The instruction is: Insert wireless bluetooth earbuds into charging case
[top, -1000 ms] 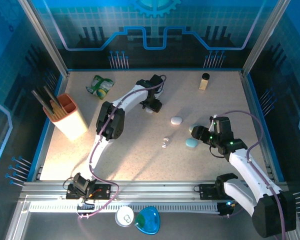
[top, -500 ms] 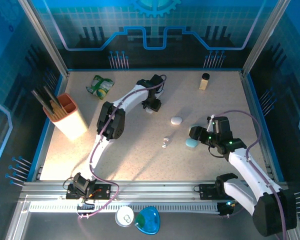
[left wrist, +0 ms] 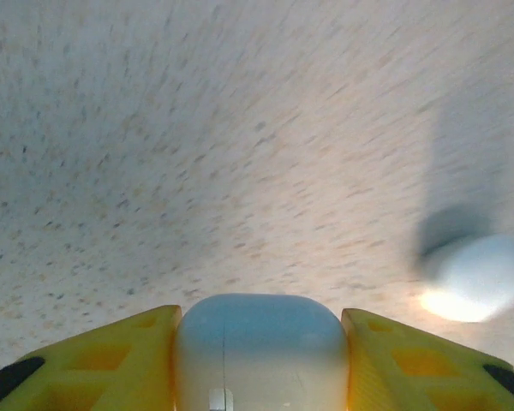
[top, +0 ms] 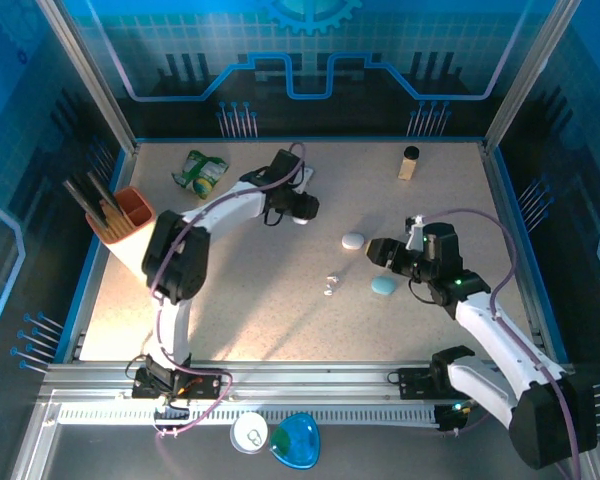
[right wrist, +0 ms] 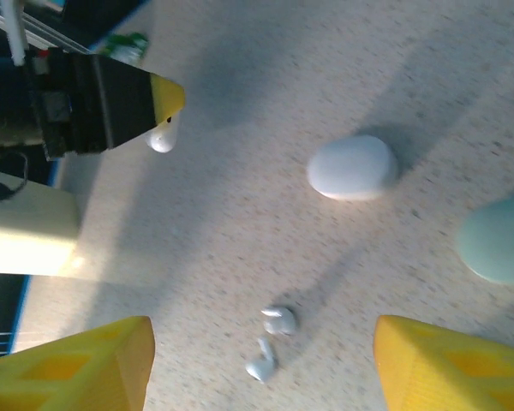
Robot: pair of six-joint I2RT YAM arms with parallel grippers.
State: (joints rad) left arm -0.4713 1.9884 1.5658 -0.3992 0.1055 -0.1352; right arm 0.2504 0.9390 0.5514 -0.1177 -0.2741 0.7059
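Note:
My left gripper [left wrist: 259, 342] is shut on a rounded white charging case [left wrist: 259, 355], which fills the gap between its yellow fingers [left wrist: 111, 355]. From above, this gripper [top: 298, 207] sits at the back middle of the table with the case [top: 300, 218] at its tip. Two tiny white earbuds [right wrist: 278, 321] lie side by side on the table, seen between the wide-apart fingers of my open right gripper [right wrist: 264, 342]. In the top view the earbuds [top: 330, 285] lie left of the right gripper [top: 380, 250].
A second white pebble case [top: 353, 240] and a pale teal case [top: 383, 286] lie close to the right gripper. An orange tool holder [top: 130, 230] stands at the left, a green packet [top: 200, 172] at the back left, and a small bottle [top: 410, 162] at the back right.
The left gripper has closed on the white case, and that arm's elbow has swung to the left. The right gripper has moved slightly left and back, off the teal case.

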